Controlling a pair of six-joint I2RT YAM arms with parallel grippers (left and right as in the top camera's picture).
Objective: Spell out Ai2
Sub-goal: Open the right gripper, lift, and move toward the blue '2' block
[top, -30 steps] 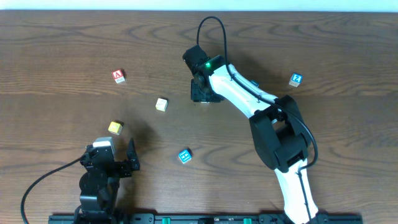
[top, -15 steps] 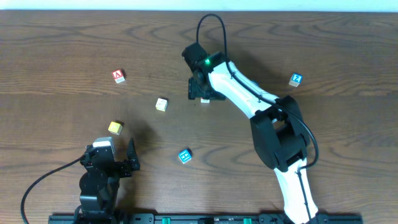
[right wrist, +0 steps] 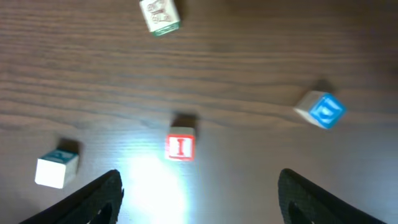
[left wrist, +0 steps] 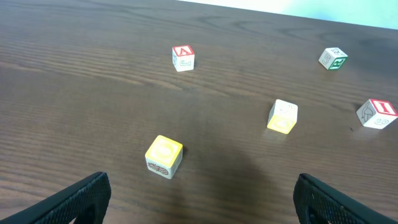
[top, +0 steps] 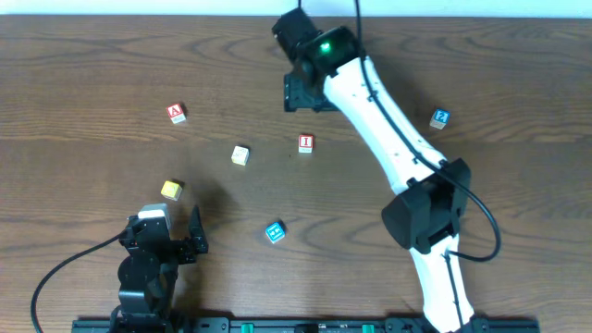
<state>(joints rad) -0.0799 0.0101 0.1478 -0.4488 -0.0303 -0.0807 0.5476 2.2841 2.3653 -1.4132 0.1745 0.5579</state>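
Note:
The red-and-white A block (top: 176, 113) lies at the far left of the table and also shows in the left wrist view (left wrist: 183, 58). The red I block (top: 306, 143) lies alone mid-table, and it shows in the left wrist view (left wrist: 377, 113) and the right wrist view (right wrist: 180, 147). The blue 2 block (top: 439, 118) lies at the right and is out of the right wrist view (right wrist: 320, 110). My right gripper (top: 305, 92) hangs open and empty above the table, beyond the I block (right wrist: 199, 199). My left gripper (top: 190, 239) is open and empty near the front left (left wrist: 202, 199).
A white-and-yellow block (top: 240, 155) lies left of the I block. A yellow block (top: 171, 190) lies just ahead of my left gripper. A light-blue block (top: 275, 231) lies near the front. A green-and-white block (right wrist: 160, 15) lies under my right arm, hidden from overhead.
My right gripper has risen and moved toward the far edge, leaving the I block on the table where it had been. The left arm has not moved.

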